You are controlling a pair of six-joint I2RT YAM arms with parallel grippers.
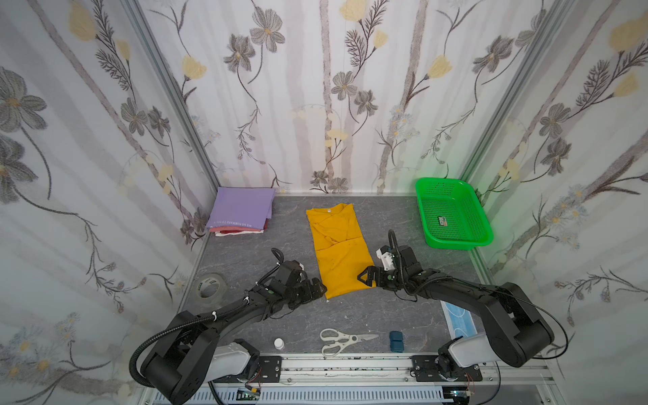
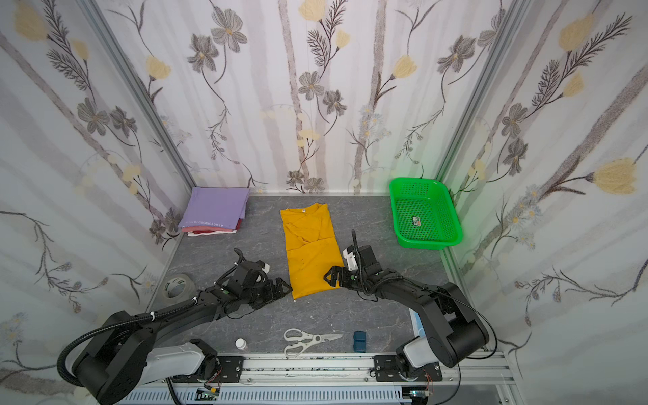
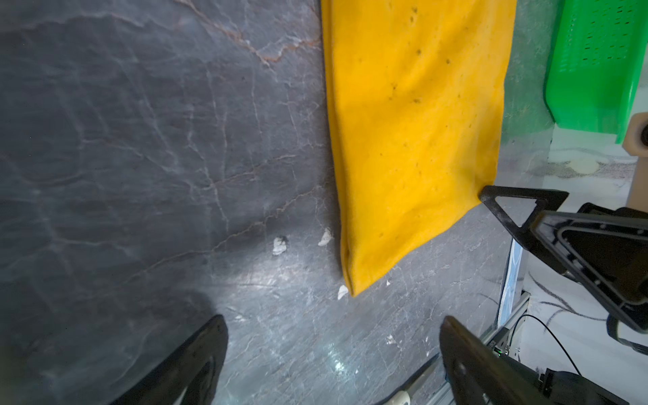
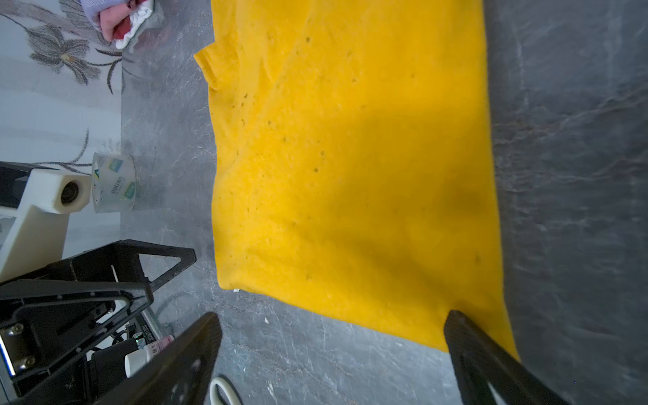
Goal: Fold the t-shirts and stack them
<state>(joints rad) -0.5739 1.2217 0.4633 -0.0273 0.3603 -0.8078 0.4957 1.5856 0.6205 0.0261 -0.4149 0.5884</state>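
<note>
Right wrist view: the right gripper (image 4: 331, 315), jaws spread, is holding one finger over the near hem of the mustard t-shirt (image 4: 350, 157). The shirt is lying mid-way across the table (image 1: 245, 266), its long axis running from back edge to front edge. The left gripper (image 1: 321, 290), likewise spread, is hovering just beside the opposite hem corner.

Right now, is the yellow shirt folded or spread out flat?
Partly folded. The yellow shirt lies as a long narrow strip, sleeves turned inward, collar to hem at full length.
</note>
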